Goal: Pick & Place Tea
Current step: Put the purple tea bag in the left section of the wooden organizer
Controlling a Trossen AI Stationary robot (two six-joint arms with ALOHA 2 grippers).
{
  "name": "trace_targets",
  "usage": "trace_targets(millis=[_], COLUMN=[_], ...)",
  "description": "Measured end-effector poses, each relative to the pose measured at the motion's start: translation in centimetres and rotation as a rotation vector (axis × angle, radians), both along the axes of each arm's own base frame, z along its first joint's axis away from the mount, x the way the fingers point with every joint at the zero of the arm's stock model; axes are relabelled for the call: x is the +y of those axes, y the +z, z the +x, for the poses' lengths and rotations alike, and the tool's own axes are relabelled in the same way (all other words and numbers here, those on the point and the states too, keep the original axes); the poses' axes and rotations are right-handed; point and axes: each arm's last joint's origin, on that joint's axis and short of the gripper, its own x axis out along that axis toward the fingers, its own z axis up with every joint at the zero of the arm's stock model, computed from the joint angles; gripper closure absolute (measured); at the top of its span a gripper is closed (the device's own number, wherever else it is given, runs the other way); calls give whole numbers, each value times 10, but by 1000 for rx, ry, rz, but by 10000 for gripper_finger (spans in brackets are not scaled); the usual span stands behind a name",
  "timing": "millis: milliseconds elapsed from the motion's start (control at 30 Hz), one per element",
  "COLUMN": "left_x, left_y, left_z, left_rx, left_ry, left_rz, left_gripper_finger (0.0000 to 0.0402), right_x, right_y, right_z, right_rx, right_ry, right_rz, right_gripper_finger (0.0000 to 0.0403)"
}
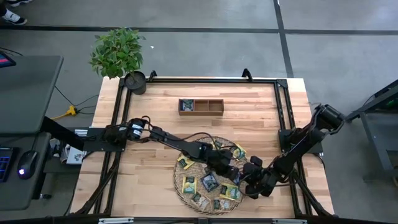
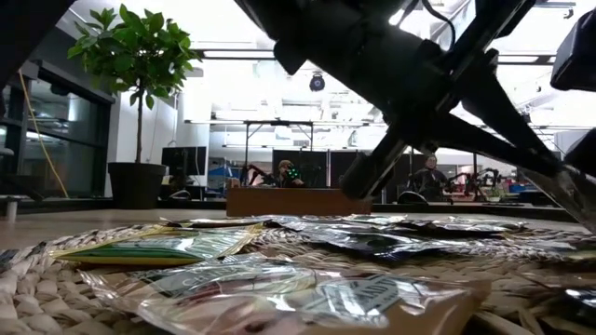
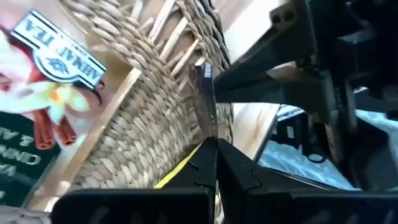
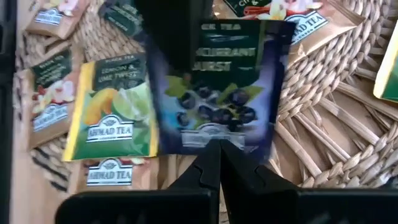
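Several tea sachets in green, yellow, tan and dark wrappers lie flat on the round woven tray. My left gripper reaches in from the left over the tray's right half. My right gripper comes in from the right beside it. Both are shut. The right wrist view shows my right gripper on a dark blue blackcurrant sachet, with a dark blurred shape, likely the left gripper, at its opposite end. In the left wrist view my left gripper is shut on a sachet seen edge-on. My left gripper pinches a thin sachet edge between its two fingers; the sachet stands edge-on away from them over the tray's weave. Whether it is the blue sachet cannot be told for sure. My right gripper pinches the blue sachet by the middle of its lower edge between both fingers. The sachet spreads flat beyond the fingers, over a green-yellow lemon sachet and the tray.
A small wooden box with compartments stands on the far middle of the table. A potted plant is at the far left corner. Black frame rails run along the table's sides. Bare wood lies between box and tray.
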Motion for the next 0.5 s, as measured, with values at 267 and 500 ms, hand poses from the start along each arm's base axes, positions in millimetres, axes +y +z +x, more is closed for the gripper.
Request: trace_targets(millis=[267, 500], left_x=[10, 23], left_y=[6, 40], left_z=[1, 6], left_rx=[55, 89], left_ry=[-20, -110], left_rz=[79, 201], left_gripper_finger=[401, 401], right_x=[-4, -11], right_y=[22, 41], right_z=[-4, -10], right_rx=[-45, -72], right_ry=[4, 17], right_rz=[37, 48], right_gripper_finger=[403, 403])
